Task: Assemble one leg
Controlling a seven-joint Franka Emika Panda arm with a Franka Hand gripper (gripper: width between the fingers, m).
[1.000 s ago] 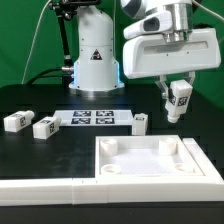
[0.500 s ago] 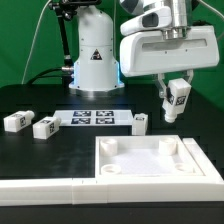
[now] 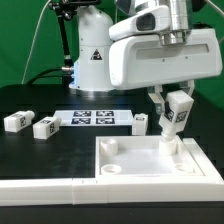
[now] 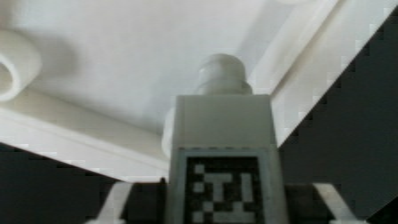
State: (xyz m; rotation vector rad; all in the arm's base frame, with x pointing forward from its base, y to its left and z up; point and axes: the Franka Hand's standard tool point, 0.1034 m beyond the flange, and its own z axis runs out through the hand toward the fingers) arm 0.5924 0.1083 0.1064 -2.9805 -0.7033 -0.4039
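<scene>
Black tabletop (image 3: pixel 40 150) lies below us. Our claw (image 3: pixel 172 104) pinches the leg (image 3: pixel 177 114), tilted above the panel's (image 3: pixel 130 182) far corner on the exterior view's right. Its peg (image 4: pixel 221 72) points down, probably ready for seating there.

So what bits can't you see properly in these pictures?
- Exterior view: the held leg's tip is in view, but whether it touches the square panel is unclear.
- Exterior view: tags on the three loose legs are too small to read.
- Wrist view: the gripper is almost wholly cut off by the picture's edge.
</scene>
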